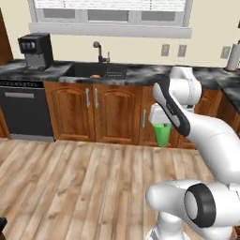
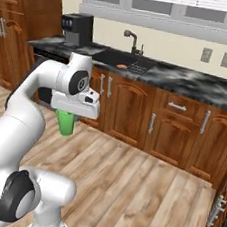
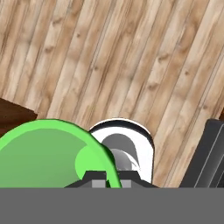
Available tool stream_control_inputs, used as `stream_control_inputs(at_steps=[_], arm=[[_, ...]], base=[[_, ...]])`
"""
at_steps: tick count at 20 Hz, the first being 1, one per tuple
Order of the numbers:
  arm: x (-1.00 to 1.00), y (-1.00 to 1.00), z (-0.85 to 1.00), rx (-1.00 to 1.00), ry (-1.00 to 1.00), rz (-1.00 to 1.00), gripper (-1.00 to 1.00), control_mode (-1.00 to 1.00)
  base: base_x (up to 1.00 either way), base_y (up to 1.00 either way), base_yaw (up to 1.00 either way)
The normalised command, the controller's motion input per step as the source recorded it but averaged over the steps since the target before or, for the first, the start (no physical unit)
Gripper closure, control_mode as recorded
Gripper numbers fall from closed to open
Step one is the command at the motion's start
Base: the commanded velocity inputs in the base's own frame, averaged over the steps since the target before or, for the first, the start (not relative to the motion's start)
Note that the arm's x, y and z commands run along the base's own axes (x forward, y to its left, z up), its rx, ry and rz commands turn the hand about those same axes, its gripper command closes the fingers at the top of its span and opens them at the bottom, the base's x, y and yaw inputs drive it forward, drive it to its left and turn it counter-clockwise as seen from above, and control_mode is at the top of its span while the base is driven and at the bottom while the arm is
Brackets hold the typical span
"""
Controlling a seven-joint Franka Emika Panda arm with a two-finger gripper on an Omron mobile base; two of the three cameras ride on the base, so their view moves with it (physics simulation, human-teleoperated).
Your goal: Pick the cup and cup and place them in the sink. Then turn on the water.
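Observation:
My gripper (image 1: 161,125) is shut on the bright green cup (image 1: 163,134), which hangs below the hand, above the wooden floor and well short of the counter. In the right base view the green cup (image 2: 66,122) hangs under the white hand, where the gripper (image 2: 71,113) grips its rim. The hand view has the cup's rim (image 3: 48,153) at lower left, against the gripper (image 3: 107,177). The black sink (image 1: 86,70) (image 2: 109,58) lies far ahead in the marble counter. A small orange shape, the other cup (image 1: 95,76) (image 2: 121,65), sits in the basin. The black faucet (image 1: 98,49) (image 2: 130,38) stands behind it, with no stream.
A black coffee machine (image 1: 36,50) (image 2: 75,29) stands on the counter left of the sink, above a dark dishwasher (image 1: 23,110). Wooden cabinet doors (image 1: 93,110) (image 2: 130,112) line the front. A paper towel roll (image 1: 233,57) stands far right. Open floor (image 1: 84,187) lies between me and the counter.

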Motion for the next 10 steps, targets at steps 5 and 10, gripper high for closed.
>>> stream_control_inputs(at_steps=[5, 10], arm=[[0.00, 0.00, 0.00, 0.00, 0.00, 0.00, 1.00, 1.00], [0.00, 0.00, 0.00, 0.00, 0.00, 0.00, 1.00, 1.00]], base=[[0.77, 0.00, -0.34], [0.75, 0.25, -0.21]])
